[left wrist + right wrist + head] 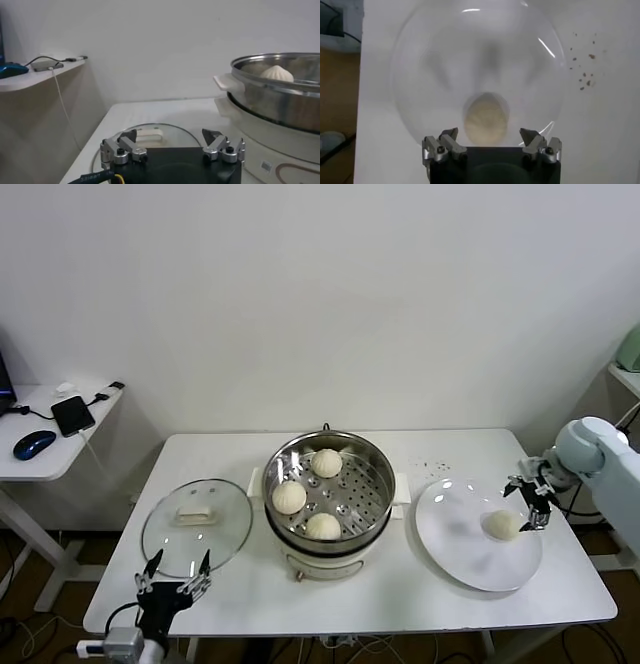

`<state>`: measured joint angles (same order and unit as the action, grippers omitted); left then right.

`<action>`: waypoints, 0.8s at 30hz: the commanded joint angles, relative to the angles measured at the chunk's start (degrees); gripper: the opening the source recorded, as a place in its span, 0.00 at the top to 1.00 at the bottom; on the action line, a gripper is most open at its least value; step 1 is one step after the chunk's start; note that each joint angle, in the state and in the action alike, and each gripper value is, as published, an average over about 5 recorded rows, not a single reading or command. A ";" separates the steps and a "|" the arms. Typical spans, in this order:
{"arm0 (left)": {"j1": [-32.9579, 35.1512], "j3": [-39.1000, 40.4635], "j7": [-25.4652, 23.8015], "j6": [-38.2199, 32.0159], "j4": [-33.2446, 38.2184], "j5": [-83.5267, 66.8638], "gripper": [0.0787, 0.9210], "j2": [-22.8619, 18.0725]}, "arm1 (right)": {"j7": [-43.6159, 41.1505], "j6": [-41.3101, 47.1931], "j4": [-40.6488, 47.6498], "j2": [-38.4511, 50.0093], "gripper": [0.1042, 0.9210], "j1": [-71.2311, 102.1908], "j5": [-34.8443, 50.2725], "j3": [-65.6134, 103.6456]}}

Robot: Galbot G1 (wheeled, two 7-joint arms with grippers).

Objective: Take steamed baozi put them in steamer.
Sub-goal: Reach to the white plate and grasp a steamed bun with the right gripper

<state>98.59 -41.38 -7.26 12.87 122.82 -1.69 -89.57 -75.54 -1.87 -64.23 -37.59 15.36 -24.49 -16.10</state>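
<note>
Head view: right gripper [528,502] reaches in from the right over the plate [450,549], jaws wide, still above the last bun [501,525] and not yet around it; three buns [306,495] sit in the steamer [374,484]; left gripper [175,576] waits, jaws wide, near the glass lid [196,529].

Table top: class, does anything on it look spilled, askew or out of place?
Yes: dark crumbs lie scattered on the white table, just behind the plate. Nothing else looks odd.
</note>
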 commanded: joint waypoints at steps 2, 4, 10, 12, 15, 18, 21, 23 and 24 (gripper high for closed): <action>0.25 -0.15 -0.11 -0.06 -0.63 0.11 0.12 0.33 | 1.77 -2.79 7.05 -6.38 0.12 2.27 -6.94 2.40; 0.25 -0.32 -0.15 -0.16 -0.90 0.18 0.12 0.53 | 1.91 -2.52 7.09 -6.67 0.12 2.40 -8.48 2.61; -0.16 -0.42 -0.25 -0.07 -1.11 0.04 0.12 0.72 | 2.67 -1.75 7.45 -7.00 0.12 2.58 -9.85 3.01; -0.33 -0.32 -0.32 0.01 -1.13 -0.24 0.12 0.72 | 3.07 -1.26 7.49 -7.12 0.12 2.68 -10.14 3.16; -0.57 -0.32 -0.42 0.10 -1.27 -0.63 0.12 0.79 | 3.22 -0.57 7.52 -7.18 0.12 2.81 -10.14 3.25; -0.80 -0.43 -0.43 0.09 -1.59 -0.62 0.12 0.88 | 3.03 -0.28 7.64 -7.14 0.12 2.75 -9.98 3.17; -0.92 -0.43 -0.42 0.05 -1.80 -0.59 0.12 0.89 | 2.76 -0.11 7.89 -7.16 0.12 2.62 -9.79 3.10; -1.00 -0.38 -0.41 0.03 -1.91 -0.58 0.12 0.86 | 2.63 0.00 7.98 -7.17 0.12 2.59 -9.68 3.07; -1.06 -0.36 -0.40 0.04 -1.95 -0.57 0.12 0.85 | 2.59 0.07 8.01 -7.17 0.12 2.57 -9.61 3.05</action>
<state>97.60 -41.80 -7.65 12.96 121.08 -2.04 -88.72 -73.10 -1.93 -57.03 -44.06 17.72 -32.92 -13.30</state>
